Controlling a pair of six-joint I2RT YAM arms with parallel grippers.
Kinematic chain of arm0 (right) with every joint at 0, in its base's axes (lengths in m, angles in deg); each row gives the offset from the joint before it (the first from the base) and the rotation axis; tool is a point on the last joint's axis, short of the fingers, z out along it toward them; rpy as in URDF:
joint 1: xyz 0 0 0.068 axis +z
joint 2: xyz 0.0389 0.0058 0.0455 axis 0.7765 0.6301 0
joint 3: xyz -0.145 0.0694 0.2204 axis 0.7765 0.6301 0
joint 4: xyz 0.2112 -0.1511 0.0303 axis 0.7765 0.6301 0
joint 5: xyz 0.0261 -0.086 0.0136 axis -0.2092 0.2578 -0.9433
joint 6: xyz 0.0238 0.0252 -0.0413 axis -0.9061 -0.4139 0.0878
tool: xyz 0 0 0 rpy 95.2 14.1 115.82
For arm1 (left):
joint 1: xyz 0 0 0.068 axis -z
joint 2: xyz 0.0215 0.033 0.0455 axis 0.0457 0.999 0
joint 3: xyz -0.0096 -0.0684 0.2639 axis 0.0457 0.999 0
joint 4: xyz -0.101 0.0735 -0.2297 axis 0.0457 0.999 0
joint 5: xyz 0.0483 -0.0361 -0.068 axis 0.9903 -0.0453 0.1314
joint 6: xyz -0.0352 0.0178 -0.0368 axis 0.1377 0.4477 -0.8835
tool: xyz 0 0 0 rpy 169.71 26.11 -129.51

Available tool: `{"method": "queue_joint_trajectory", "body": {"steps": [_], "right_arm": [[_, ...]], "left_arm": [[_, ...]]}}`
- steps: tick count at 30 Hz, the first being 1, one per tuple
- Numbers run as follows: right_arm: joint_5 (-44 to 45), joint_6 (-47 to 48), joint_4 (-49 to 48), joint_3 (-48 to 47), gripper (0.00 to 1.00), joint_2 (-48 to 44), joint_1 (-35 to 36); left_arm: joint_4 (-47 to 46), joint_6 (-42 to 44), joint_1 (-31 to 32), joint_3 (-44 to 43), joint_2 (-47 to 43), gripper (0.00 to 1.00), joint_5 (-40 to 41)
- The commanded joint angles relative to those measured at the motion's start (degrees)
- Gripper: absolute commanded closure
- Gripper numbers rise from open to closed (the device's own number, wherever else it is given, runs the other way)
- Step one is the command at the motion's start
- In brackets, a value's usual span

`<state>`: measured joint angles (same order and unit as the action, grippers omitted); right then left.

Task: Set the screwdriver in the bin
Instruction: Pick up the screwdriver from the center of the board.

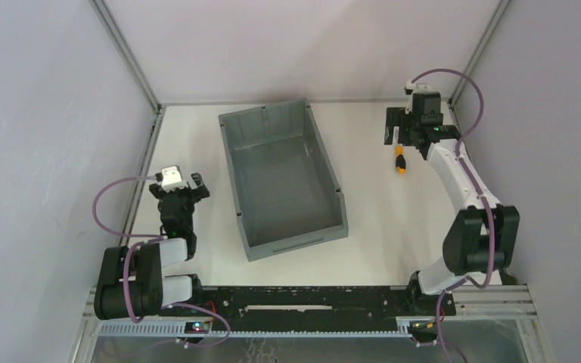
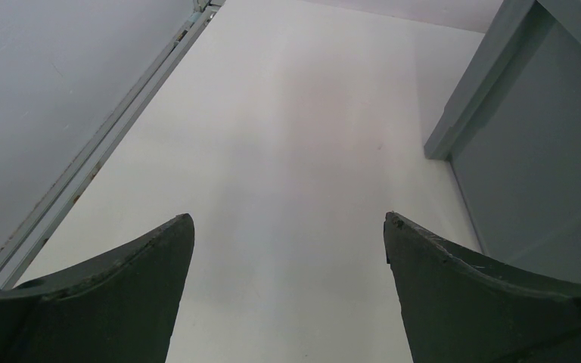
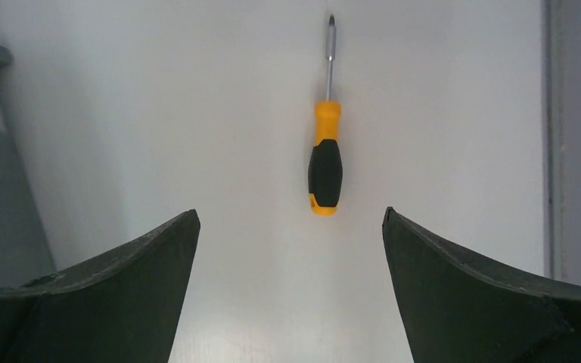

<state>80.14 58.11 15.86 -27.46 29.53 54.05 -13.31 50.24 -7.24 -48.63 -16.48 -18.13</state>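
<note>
Here the worktop [image 1: 378,204] leaves open room around the grey bin [image 1: 284,181]; its tall walls [image 1: 232,170] need clearing. Left hand [image 2: 287,219] and right hand [image 3: 289,218] stand wide, empty. The screwdriver [image 3: 325,132] lies flat right of the bin: likely light, rigid; grip the handle [image 3: 324,174], not the thin shaft [image 3: 330,60].

The left arm [image 1: 168,253] and the right arm [image 1: 455,172] share one build: black joints, white shells. A mauve cable [image 1: 100,204] loops along each. The left hand [image 2: 287,223] and the right hand [image 3: 289,215] have dark, curved, matte fingers [image 2: 121,291] with lightly scuffed edges.
</note>
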Motion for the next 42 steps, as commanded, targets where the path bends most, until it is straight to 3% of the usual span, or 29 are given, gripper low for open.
{"method": "queue_joint_trajectory", "body": {"steps": [1,20,23,26,28,32,37,42], "right_arm": [[-0.99,0.83,-3.2,-0.01,0.0,5.27,-1.12],[-0.9,-0.75,-7.91,0.92,0.05,24.27,-4.8],[-3.09,-0.75,-4.81,-2.08,0.21,27.15,-6.01],[-3.86,-1.54,-2.75,-4.29,0.27,28.9,-6.66],[-3.94,-1.51,-1.54,-5.66,0.44,30.16,-6.72],[-2.98,-1.8,-0.45,-6.98,0.65,31.08,-6.72],[-1.53,-1.87,-0.74,-6.72,0.79,29.49,-6.67],[0.79,-1.48,0.27,-6.81,0.8,24.46,-5.68]], "left_arm": [[-1.53,1.26,0.33,-1.77,-0.14,0.0,0.54],[-1.53,1.25,0.44,-1.79,-0.13,0.0,0.55],[-1.53,1.31,0.39,-1.75,-0.13,0.0,0.52],[-1.53,1.29,0.34,-1.76,-0.13,0.0,0.49],[-1.53,1.3,0.4,-1.77,-0.13,0.0,0.5],[-1.53,1.29,0.41,-1.79,-0.2,0.0,0.56],[-1.53,1.29,0.39,-1.79,-0.2,0.0,0.53],[-1.53,1.33,0.4,-1.75,-0.18,0.0,0.5]]}}
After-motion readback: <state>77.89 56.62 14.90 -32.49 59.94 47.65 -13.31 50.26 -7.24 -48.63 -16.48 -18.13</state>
